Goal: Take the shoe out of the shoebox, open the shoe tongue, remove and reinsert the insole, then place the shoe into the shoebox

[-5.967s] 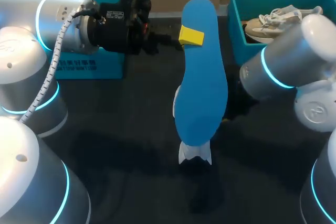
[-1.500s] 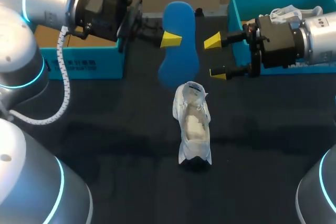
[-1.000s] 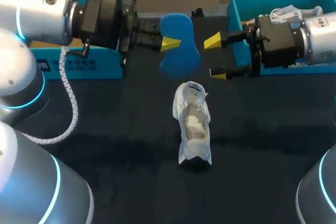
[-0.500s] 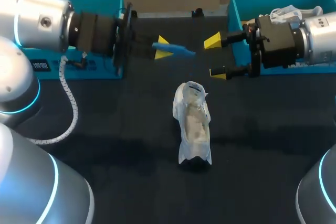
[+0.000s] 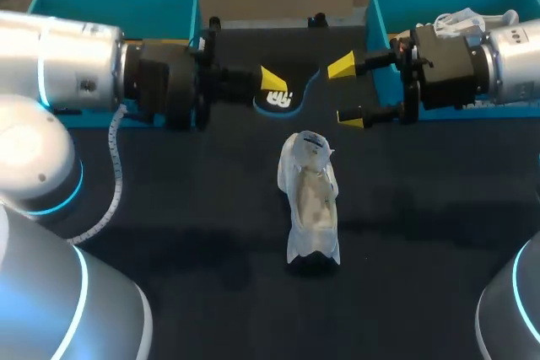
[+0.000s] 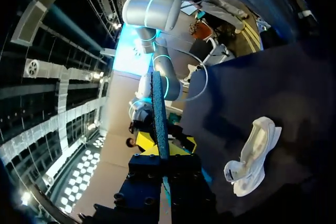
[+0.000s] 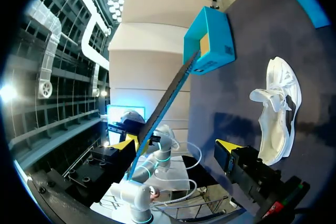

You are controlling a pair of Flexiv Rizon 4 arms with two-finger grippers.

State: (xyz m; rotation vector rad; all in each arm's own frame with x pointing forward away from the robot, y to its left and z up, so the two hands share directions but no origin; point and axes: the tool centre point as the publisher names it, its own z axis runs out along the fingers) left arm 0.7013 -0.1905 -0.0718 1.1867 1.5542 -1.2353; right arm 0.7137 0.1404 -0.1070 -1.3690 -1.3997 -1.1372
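At the far left of the table [image 5: 211, 208] a teal shoebox [image 5: 160, 2] is seen, and in front of it the left arm [image 5: 59, 61] is stretched toward the middle. The left gripper [image 5: 272, 82] is closed on one end of the insole [image 5: 283, 100], which is held above the table with its dark top face and a white mark turned up and a blue edge showing along its near and right sides. In the left wrist view the insole [image 6: 159, 108] is seen edge-on, pinched between the yellow tips of the left gripper [image 6: 164, 149], with the white shoe [image 6: 252, 156] lying on the table off to one side.

The shoe [image 5: 310, 204] is set on the table near the middle, nearer than both grippers and touched by neither, with its mouth turned upward.

The right gripper [image 5: 348, 92] is held just beside the free end of the insole, its fingers spread wide and nothing between them. In the right wrist view the insole [image 7: 168, 98] is seen as a thin slanted strip ahead of the spread right gripper [image 7: 177, 145], and the shoe [image 7: 278, 114] is seen beside it. Behind the right arm a second teal shoebox [image 5: 380, 14] is placed, with another shoe [image 5: 456, 18] partly visible inside.
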